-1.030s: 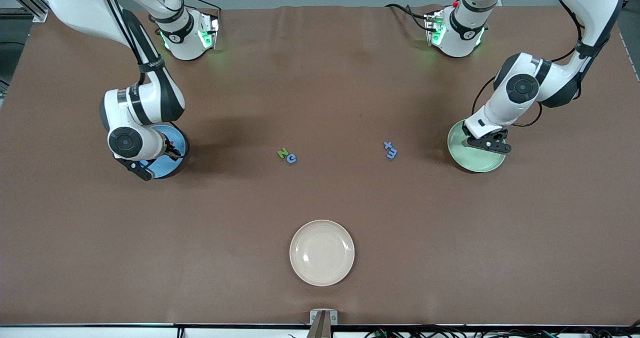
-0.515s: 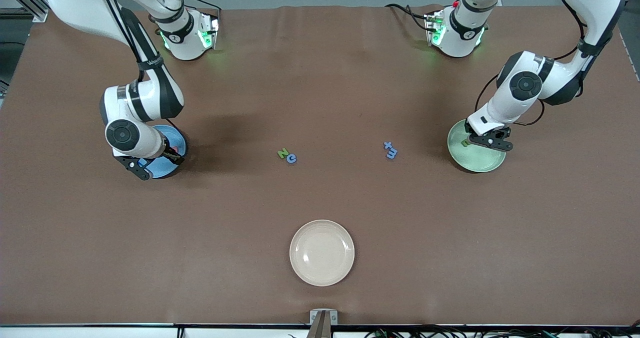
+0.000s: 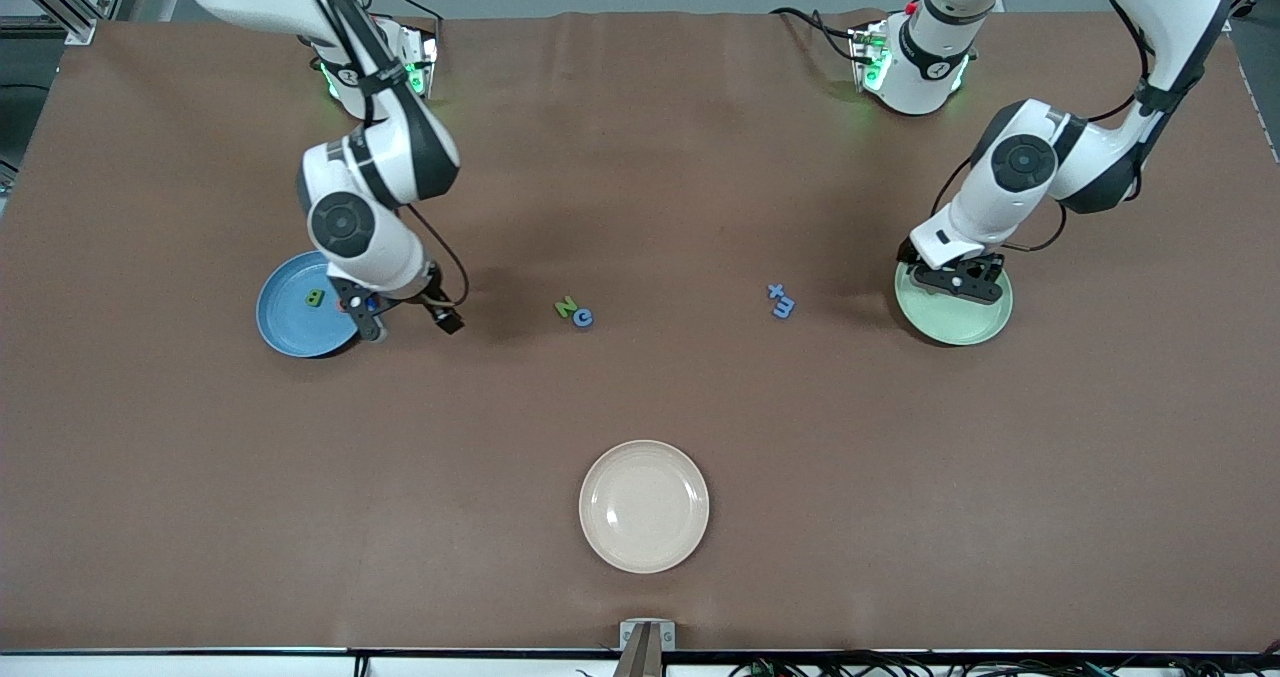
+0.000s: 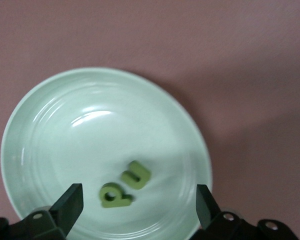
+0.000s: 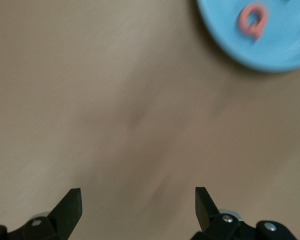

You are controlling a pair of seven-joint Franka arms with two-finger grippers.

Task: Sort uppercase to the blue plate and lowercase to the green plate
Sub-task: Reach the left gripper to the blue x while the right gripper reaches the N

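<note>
The blue plate [image 3: 285,322] at the right arm's end holds a green B [image 3: 314,298] and a pink-red Q [image 5: 253,19]. My right gripper [image 3: 408,325] hangs open and empty over bare table beside that plate [image 5: 285,45]. At the left arm's end, my left gripper [image 3: 955,279] is open over the green plate [image 3: 960,329], where a green p [image 4: 114,195] and a green u [image 4: 137,174] lie below its spread fingers. Mid-table lie a green N [image 3: 565,307] touching a blue G [image 3: 583,318], and a blue x [image 3: 775,290] beside a blue m [image 3: 784,306].
A cream-white plate [image 3: 644,506] sits nearer the front camera, at mid-table. The brown mat [image 3: 640,177] covers the whole tabletop. Both arm bases stand along the edge farthest from the camera.
Both grippers have opened. The right one left the blue plate and swung toward mid-table, uncovering the B. The left one let go a green letter into the green plate and rose slightly.
</note>
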